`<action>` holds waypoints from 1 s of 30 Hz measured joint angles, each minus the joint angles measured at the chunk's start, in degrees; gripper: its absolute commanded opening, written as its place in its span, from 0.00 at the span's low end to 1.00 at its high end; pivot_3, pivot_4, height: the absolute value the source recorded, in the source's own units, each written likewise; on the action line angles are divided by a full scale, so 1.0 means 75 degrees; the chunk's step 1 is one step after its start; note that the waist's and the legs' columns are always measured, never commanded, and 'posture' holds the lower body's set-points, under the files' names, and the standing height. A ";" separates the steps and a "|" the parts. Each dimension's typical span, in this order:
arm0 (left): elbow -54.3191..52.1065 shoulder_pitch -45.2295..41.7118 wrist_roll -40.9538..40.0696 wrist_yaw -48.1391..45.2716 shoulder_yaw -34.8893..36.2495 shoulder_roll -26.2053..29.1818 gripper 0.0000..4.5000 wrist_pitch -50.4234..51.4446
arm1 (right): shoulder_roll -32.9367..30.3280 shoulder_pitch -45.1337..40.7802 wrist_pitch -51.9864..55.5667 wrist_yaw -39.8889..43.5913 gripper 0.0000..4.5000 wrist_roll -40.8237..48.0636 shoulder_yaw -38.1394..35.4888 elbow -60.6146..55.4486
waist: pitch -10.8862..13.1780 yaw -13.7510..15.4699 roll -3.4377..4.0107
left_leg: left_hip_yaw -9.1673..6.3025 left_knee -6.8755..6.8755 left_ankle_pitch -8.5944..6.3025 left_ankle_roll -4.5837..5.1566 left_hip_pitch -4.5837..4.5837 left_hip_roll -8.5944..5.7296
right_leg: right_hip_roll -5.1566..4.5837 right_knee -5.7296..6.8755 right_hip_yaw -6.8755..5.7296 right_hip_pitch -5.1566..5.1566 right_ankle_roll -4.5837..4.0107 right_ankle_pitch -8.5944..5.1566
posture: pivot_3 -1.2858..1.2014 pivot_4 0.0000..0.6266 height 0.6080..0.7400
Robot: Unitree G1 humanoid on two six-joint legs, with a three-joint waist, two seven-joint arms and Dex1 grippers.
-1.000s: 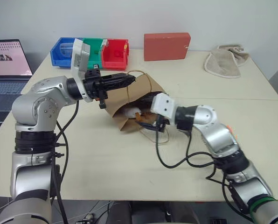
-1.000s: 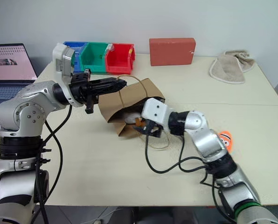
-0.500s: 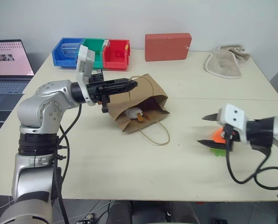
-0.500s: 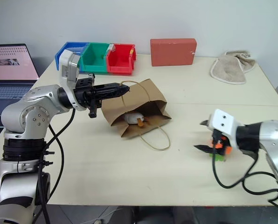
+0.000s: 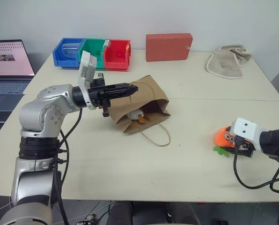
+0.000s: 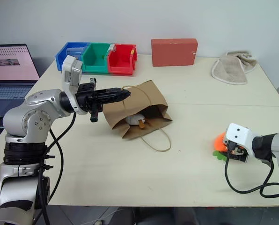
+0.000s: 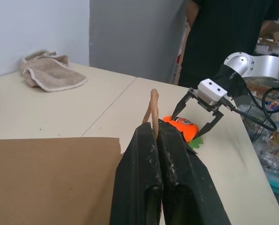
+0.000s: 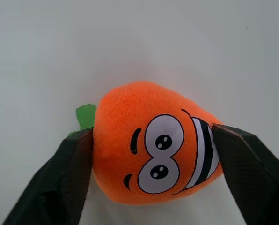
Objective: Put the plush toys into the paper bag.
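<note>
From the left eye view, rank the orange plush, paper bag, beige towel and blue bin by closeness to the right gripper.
1. Orange plush, between the right gripper's fingers.
2. Paper bag, mid-table to its left.
3. Beige towel, far right corner.
4. Blue bin, far left.

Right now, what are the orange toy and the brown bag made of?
The orange toy looks like soft plush fabric: fuzzy surface, face apparently printed or stitched. The bag looks like plain matte brown paper: stiff creased sides and a thin twisted loop handle.

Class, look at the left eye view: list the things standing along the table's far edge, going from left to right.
Blue bin → green bin → red bin → red box → beige towel.
</note>
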 measured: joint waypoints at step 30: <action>0.0067 -0.0349 -0.0104 0.0026 0.0130 0.0207 0.00 0.0093 | 0.3607 -0.3555 0.1643 -0.0379 0.00 0.1799 0.2106 -0.1495 | 0.0001 -0.0042 0.0000 | -0.0018 0.0043 -0.0001 0.0000 -0.0003 0.0000 | 0.0003 -0.0003 -0.0011 0.0023 0.0007 0.0019 | 0.52 0.24 1.00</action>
